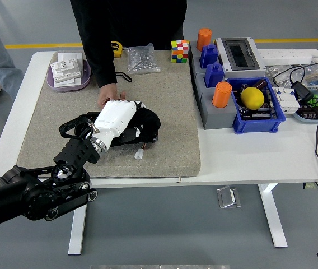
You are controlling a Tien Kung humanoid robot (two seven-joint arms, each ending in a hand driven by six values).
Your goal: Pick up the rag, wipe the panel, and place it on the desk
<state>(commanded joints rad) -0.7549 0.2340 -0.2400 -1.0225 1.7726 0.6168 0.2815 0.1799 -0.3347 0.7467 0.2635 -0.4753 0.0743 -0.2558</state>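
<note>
The left robot hand (116,116), white-shelled at the end of a black jointed arm that enters from the lower left of the frame, lies palm-down on a crumpled black cloth rag (143,126) just left of the frame's centre. Its fingers curl over the rag's top, pressing it down; whether they actually grip the cloth cannot be told, since the fingertips are hidden against the dark fabric. The rag is above a large rectangular grey-beige felt mat (170,101) that covers the left and middle of the white table (248,154). A small pale plastic piece (139,154) lies on the mat just below the rag.

A person in black stands at the table's far side, at the top of the frame; the person's bare hand (108,96) reaches down and touches the mat right at the upper edge of the robot hand.

In the upper left sits a lilac tray (55,84) holding white boxes. Along the top edge of the mat are a clear bag of metal screws (142,59) and a multicoloured puzzle cube (179,50). Right of the mat stands a grey electrical panel box with a dark window (240,54), flanked by blue blocks and two orange cylinders (222,94). A blue plastic bin (260,112) holds a yellow ball (252,97). Black cables (317,140) trail at the far right.
</note>
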